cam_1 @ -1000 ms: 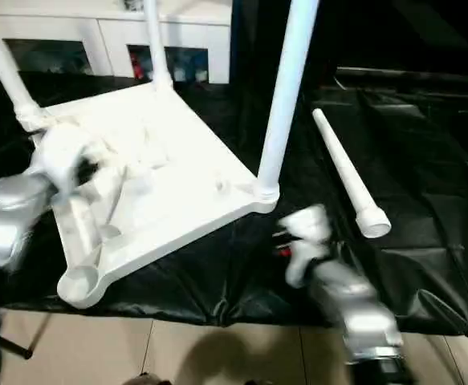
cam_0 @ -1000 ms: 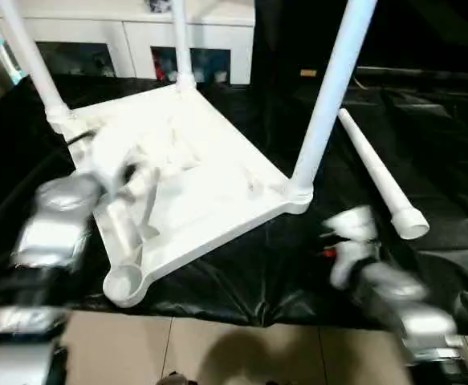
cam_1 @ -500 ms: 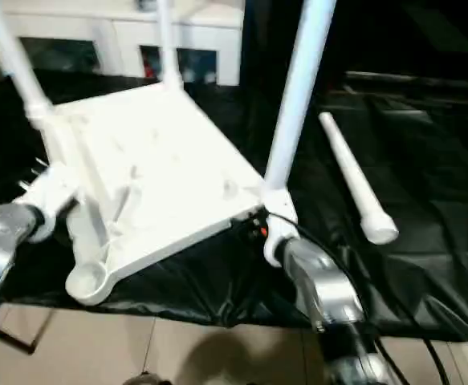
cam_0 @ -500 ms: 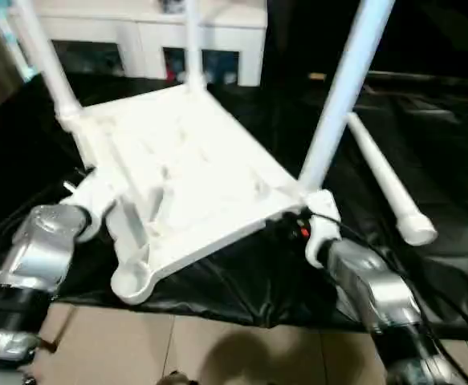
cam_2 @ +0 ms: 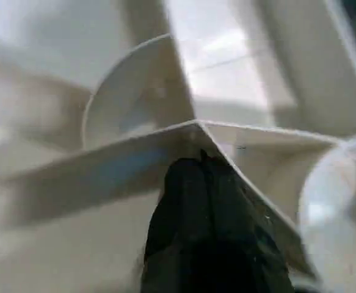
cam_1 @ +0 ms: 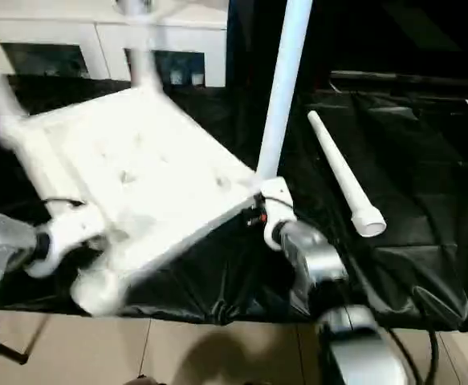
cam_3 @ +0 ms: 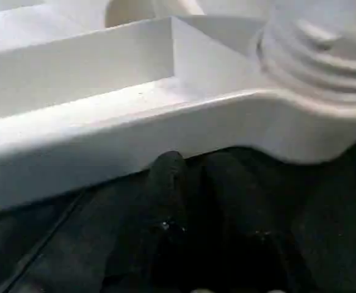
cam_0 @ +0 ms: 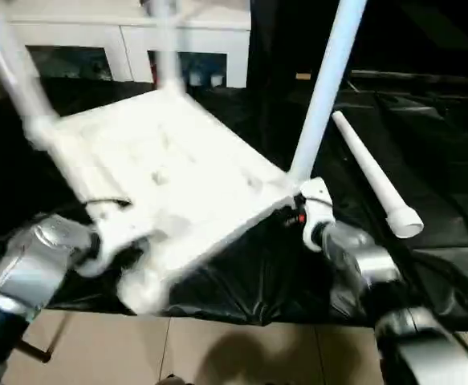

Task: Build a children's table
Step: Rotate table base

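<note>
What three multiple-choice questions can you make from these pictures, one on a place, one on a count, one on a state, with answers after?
1. Where does the loose leg lie?
A. On the black sheet right of the tabletop
B. On the cabinet
C. In the left gripper

2. How many legs stand in the tabletop's sockets?
A. One
B. Three
C. Four

3. How is the left gripper?
A. Wide open
B. Shut against a rib of the underside
C. Holding the loose leg

Answers:
1 A, the leg rests alone on the black sheet, right of the tabletop.
2 B, three legs rise from corners and the near corner socket is empty.
3 B, its black fingers meet at a rib in the left wrist view.
</note>
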{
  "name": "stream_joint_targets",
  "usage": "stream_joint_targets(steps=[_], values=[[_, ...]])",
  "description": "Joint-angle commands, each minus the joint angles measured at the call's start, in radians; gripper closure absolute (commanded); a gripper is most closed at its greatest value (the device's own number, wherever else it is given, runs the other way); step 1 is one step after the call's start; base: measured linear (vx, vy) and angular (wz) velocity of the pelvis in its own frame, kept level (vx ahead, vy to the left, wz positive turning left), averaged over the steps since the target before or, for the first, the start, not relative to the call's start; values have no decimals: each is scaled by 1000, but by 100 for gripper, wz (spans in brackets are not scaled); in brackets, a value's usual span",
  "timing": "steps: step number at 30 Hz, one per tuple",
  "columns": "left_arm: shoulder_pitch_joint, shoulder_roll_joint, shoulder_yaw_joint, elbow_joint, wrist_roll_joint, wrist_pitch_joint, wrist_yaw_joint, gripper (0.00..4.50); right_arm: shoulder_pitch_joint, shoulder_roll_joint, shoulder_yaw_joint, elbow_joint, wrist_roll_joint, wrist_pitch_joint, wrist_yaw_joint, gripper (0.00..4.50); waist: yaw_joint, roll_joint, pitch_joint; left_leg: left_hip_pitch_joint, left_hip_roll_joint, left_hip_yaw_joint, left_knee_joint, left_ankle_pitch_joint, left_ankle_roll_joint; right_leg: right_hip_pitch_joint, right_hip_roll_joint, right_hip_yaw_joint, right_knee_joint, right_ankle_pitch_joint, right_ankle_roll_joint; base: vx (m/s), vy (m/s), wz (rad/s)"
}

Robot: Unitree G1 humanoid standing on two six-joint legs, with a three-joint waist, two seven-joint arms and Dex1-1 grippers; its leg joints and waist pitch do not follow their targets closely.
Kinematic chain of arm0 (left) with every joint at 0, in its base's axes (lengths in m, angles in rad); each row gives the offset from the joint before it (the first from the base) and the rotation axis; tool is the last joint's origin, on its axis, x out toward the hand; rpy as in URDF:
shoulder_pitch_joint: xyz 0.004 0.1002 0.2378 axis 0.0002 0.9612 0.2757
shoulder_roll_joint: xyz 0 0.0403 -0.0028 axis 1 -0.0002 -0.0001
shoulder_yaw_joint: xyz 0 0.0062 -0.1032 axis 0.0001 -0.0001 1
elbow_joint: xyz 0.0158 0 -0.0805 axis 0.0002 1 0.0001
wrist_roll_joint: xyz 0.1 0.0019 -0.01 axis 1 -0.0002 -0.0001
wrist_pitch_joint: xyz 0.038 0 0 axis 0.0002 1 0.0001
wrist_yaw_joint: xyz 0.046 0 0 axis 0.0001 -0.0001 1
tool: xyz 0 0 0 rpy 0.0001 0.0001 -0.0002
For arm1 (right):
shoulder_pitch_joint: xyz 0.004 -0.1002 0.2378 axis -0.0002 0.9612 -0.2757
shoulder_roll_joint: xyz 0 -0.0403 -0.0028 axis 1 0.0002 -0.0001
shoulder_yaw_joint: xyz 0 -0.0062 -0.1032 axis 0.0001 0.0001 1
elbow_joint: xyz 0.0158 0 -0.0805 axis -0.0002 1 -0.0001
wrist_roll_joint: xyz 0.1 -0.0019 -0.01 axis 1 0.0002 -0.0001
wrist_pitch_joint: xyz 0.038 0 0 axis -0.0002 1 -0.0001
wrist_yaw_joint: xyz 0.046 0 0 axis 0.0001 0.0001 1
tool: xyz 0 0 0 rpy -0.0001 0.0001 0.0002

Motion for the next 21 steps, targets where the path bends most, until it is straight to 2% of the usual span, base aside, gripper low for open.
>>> stream_joint_targets(steps=[1,4,5,6,8,9,10,11,12,13,14,15,16,17,18,19,20,21], values=[[-2,-40,-48,-56,-51,17,-32,450,-38,30,11,20,-2,-32,6,404,4,7,-63,14,78,-43,-72,-166,0,53,-124,84,-61,-268,-182,0,0,0],[-9,-83,-58,-57,-51,21,-3,450,-52,40,15,40,-3,-41,16,421,5,3,-65,10,75,-42,-69,-147,12,57,-123,84,-59,-253,-177,0,0,0],[-13,-100,-59,-49,-47,16,14,450,-56,43,16,45,-4,-44,17,433,3,-8,-64,7,72,-40,-68,-139,22,58,-123,85,-58,-265,-173,0,0,0],[-20,-121,-59,-37,-43,9,33,450,-61,46,16,53,-5,-49,19,443,3,-5,-62,8,72,-39,-66,-143,23,54,-123,86,-63,-293,-162,0,0,0],[-77,-230,-41,73,0,-39,176,450,-86,53,10,104,-17,-86,16,443,4,-5,-64,13,72,-40,-66,-155,21,53,-117,82,-68,-315,-147,0,0,0],[-82,-234,-42,81,4,-45,183,450,-86,53,9,106,-17,-87,15,443,1,-6,-62,11,69,-37,-66,-159,23,52,-113,80,-71,-325,-143,0,0,0],[-102,-256,-43,121,21,-71,221,450,-89,53,6,113,-20,-95,11,443,7,-5,-64,13,74,-42,-67,-171,17,54,-118,79,-73,-344,-130,0,0,0],[-135,-282,-42,182,39,-106,272,450,-87,52,0,111,-21,-99,4,443,5,-11,-61,13,71,-41,-68,-182,19,51,-114,78,-77,-364,-117,0,0,0],[-161,-299,-37,230,48,-136,311,450,-82,50,-4,103,-21,-101,-3,443,4,-10,-63,13,72,-43,-68,-189,17,52,-115,78,-77,-372,-110,0,0,0],[-182,-312,-32,270,53,-162,343,450,-79,49,-8,98,-21,-105,-8,443,4,-11,-63,13,68,-42,-67,-187,20,52,-113,77,-80,-376,-101,0,0,0],[-212,-322,-24,328,61,-199,386,450,-65,42,-15,72,-19,-104,-20,443,5,-8,-63,13,68,-43,-67,-184,20,52,-112,77,-82,-373,-92,0,0,0],[-223,-325,-20,350,64,-214,402,450,-59,39,-17,60,-18,-104,-25,443,6,-11,-65,11,70,-45,-68,-179,19,54,-114,77,-78,-361,-91,0,0,0],[-240,-330,-11,386,65,-241,416,450,-48,31,-24,35,-13,-99,-30,443,6,0,-67,12,72,-47,-67,-177,14,54,-116,78,-72,-347,-95,0,0,0],[-255,-331,-4,416,65,-266,423,450,-38,22,-31,9,-9,-93,-34,443,7,29,-69,13,71,-49,-65,-177,10,52,-114,77,-72,-315,-99,0,0,0],[-259,-330,-2,425,65,-274,423,450,-37,21,-33,3,-9,-92,-36,443,1,7,-73,13,72,-45,-64,-170,13,55,-110,77,-69,-265,-110,0,0,0],[-268,-334,8,450,54,-313,407,450,-12,2,-40,-49,-9,-90,-44,443,7,29,-74,8,68,-47,-61,-141,22,57,-111,77,-61,-217,-129,0,0,0],[-267,-334,13,450,44,-339,390,450,4,-7,-48,-82,-7,-82,-52,443,5,22,-75,9,70,-43,-60,-142,27,55,-111,78,-65,-202,-131,0,0,0],[-263,-336,18,444,32,-353,375,450,18,-13,-55,-110,-5,-73,-61,443,4,25,-77,6,70,-46,-59,-129,32,60,-110,77,-59,-168,-144,0,0,0]])
